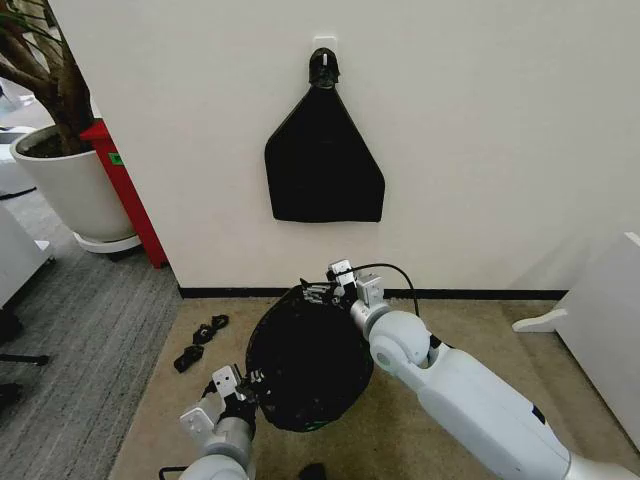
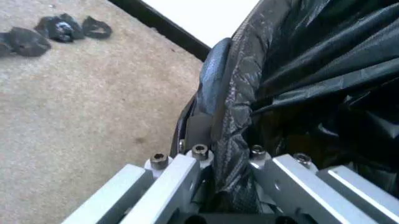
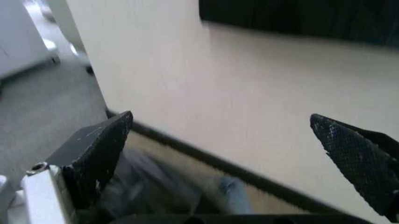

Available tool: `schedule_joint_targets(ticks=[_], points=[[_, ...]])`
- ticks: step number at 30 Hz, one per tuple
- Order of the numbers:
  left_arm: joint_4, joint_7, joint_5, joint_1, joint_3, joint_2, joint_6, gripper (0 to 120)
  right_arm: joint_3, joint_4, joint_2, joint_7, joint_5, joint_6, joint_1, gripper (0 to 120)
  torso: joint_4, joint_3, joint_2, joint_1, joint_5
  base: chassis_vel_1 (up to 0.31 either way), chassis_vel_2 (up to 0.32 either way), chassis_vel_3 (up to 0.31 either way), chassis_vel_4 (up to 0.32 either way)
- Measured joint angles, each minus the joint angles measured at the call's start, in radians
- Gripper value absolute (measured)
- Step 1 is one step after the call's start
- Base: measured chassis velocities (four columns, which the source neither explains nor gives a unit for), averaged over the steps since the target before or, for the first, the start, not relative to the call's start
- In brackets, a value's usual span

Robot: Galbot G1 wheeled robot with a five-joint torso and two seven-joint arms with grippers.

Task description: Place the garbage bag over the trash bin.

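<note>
Looking down from the head camera, I've got the garbage bag [image 1: 308, 362] spread into a wide dark round mouth on the beige carpet [image 1: 470, 350], right up near the wall's black baseboard [image 1: 480, 294], so there's hardly any room on the far side. Open carpet runs to the right toward a white cabinet [image 1: 610, 330], and the left has a few small black scraps [image 1: 200, 340] lying well apart from the bag.

The left gripper [image 1: 243, 385] sits at the bag's near-left edge, and in the left wrist view its fingers [image 2: 215, 88] are pinched on a fold of the crinkly plastic [image 2: 299, 93] (bag film bunched right between the metal plates).

The right gripper [image 1: 322, 291] is at the far rim by the wall. In the right wrist view its black pads [image 3: 103, 149] are spread wide apart with nothing between them.

Can't actually make out the trash bin under all that plastic. A flat black triangular sheet [image 1: 322, 160] hangs on the wall above.
</note>
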Motion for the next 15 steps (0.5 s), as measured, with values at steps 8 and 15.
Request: schedule_joint_targets(ticks=[8,15], points=[[0.013,0.015,0.036,0.007,0.008,-0.005,-0.007,1,0.023,-0.053,-0.034,-0.015,0.032,-0.002,0.116,100,0.0003,0.0,0.0,0.0,0.0001,0.0,0.0,0.0,0.0],[0.013,0.031,0.068,0.013,0.004,0.006,-0.014,1,-0.055,-0.119,-0.112,-0.089,0.035,-0.027,0.169,100,0.0001,0.0,0.0,0.0,0.0,0.0,0.0,0.0,0.0]])
